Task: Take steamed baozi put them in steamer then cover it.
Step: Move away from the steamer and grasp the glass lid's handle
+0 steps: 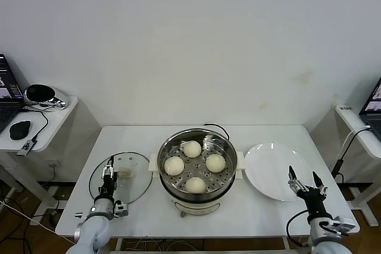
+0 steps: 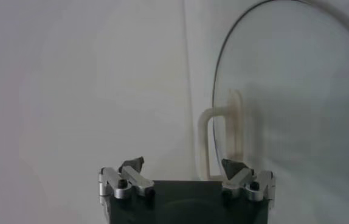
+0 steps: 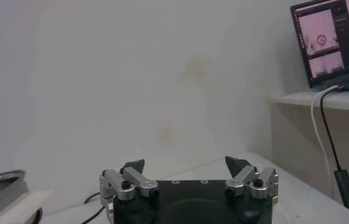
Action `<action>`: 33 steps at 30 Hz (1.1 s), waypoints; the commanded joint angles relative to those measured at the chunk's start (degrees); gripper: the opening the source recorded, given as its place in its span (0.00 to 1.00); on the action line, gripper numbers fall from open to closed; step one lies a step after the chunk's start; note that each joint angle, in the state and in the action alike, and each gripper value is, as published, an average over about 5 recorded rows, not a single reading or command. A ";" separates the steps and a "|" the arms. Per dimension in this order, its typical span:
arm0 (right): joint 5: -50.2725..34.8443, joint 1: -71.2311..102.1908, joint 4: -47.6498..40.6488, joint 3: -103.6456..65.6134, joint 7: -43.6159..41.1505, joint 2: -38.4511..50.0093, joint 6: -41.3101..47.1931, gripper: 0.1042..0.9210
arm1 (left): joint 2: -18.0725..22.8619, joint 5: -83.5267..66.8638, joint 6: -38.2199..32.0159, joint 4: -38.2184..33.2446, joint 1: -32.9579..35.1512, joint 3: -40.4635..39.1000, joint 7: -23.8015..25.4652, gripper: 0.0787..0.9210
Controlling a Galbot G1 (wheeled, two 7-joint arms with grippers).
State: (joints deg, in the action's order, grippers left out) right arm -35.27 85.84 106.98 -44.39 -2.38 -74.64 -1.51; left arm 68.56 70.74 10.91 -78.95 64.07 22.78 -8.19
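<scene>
The steamer (image 1: 229,147) stands at the table's middle with four cream-white baozi on its tray: one at the back (image 1: 191,149), one at the left (image 1: 174,165), one at the right (image 1: 215,162), one at the front (image 1: 195,184). The glass cover (image 1: 134,185) lies flat on the table to the steamer's left, its cream handle (image 1: 124,173) up. My left gripper (image 1: 108,169) is open and empty over the cover, just left of the handle. In the left wrist view the gripper (image 2: 183,164) is open and the handle (image 2: 222,140) is ahead, off toward one fingertip. My right gripper (image 1: 305,181) (image 3: 185,164) is open and empty.
A bare white plate (image 1: 271,171) lies right of the steamer, with my right gripper at its front right edge. A power cord (image 1: 215,127) runs behind the steamer. Side tables with laptops (image 3: 335,39) stand at both sides. The steamer's edge (image 3: 1,181) shows in the right wrist view.
</scene>
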 commanded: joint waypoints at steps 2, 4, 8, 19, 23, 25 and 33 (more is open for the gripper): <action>0.24 -0.35 -0.95 0.01 -0.05 -0.23 -0.15 0.88 | 0.50 -1.26 0.97 2.45 -4.00 -0.21 1.15 0.88; 0.28 -0.48 -0.96 0.02 -0.04 -0.38 -0.10 0.88 | 0.78 -1.46 1.14 2.86 -4.46 -0.33 1.30 0.88; 0.42 -0.66 -1.08 0.11 -0.04 -0.55 -0.08 0.88 | 1.44 -2.02 1.16 3.96 -5.20 -0.66 0.85 0.88; 0.67 -0.13 -0.99 0.09 -0.06 -0.74 -0.28 0.88 | 1.96 -3.80 1.27 6.45 -5.99 -0.64 -1.38 0.88; 0.76 -0.06 -0.96 0.03 -0.08 -0.67 -0.31 0.88 | 1.59 -4.62 0.01 6.59 -5.15 -0.99 -2.43 0.86; 0.79 -0.05 -0.88 -0.10 -0.08 -0.69 -0.33 0.88 | 1.48 -5.08 -0.57 6.76 -4.80 -1.36 -2.99 0.81; 1.48 0.62 -0.21 -0.27 0.24 -1.08 -0.43 0.88 | 1.65 -5.23 -2.40 9.89 -5.53 -1.75 -6.54 0.53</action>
State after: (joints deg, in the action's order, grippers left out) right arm -34.05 86.28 106.58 -44.58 -2.40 -75.59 -1.84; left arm 70.22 66.10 10.34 -71.77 58.87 21.34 -11.37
